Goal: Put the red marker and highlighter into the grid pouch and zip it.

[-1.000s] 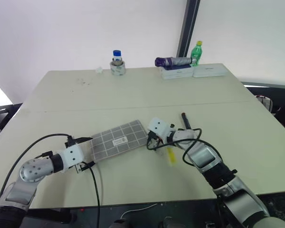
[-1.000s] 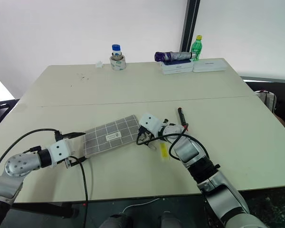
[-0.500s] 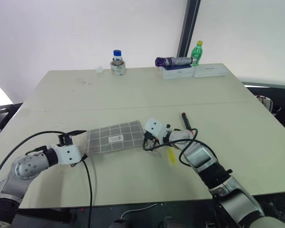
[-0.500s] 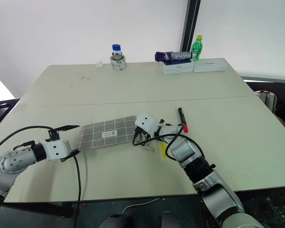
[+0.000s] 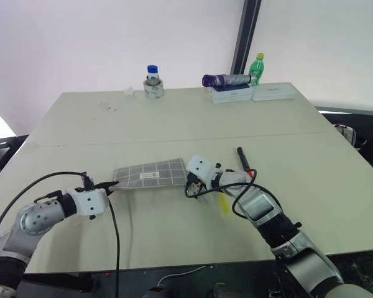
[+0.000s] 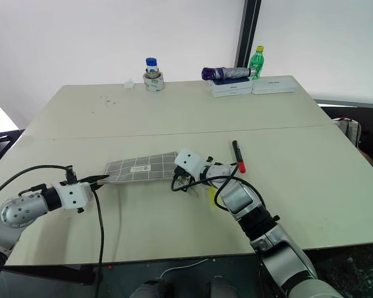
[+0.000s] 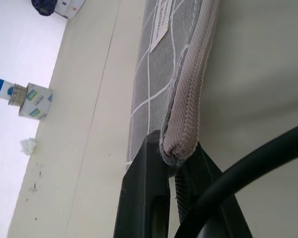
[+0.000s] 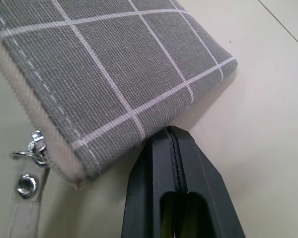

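Spanning both hands: grid pouch [image 5: 150,176]

The grid pouch [image 5: 150,176] is made of grey fabric crossed by thin white lines in a square grid, and a small white label [image 5: 150,176] is carried on its face. Its zipper edge [image 7: 188,94] is seen as a paler greyish-beige ribbed band, with a silver metal ring [image 8: 34,148] at one end. The red marker [image 5: 243,158] is shown with a black barrel and a red end. The highlighter [image 5: 224,203] is coloured bright yellow. The tabletop [image 5: 174,124] is a plain pale cream. Black fingers [image 8: 171,163] are borne by both grippers, on white housings.
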